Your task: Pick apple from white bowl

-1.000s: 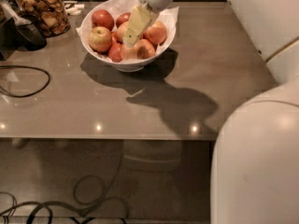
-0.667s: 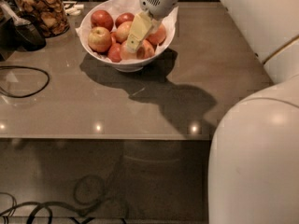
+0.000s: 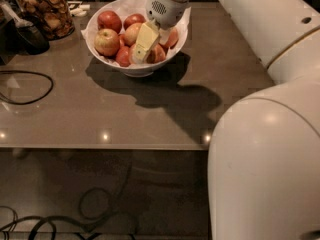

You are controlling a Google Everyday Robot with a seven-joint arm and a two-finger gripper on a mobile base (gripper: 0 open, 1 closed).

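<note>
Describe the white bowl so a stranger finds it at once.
On the grey table, look to the far edge, beside the glass jar of brown snacks. The white bowl alone is heaped with red apples, with the pincer down among them.

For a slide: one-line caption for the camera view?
Gripper down among the apples in the white bowl on a grey table, snack jar at left.

Jaws sit among apples (image 3: 107,41) in white bowl (image 3: 139,70).

Dim, warm overhead light: the gripper (image 3: 142,48), low in the white bowl (image 3: 136,72), throws a dark shadow across the table (image 3: 75,115) to its right.
</note>
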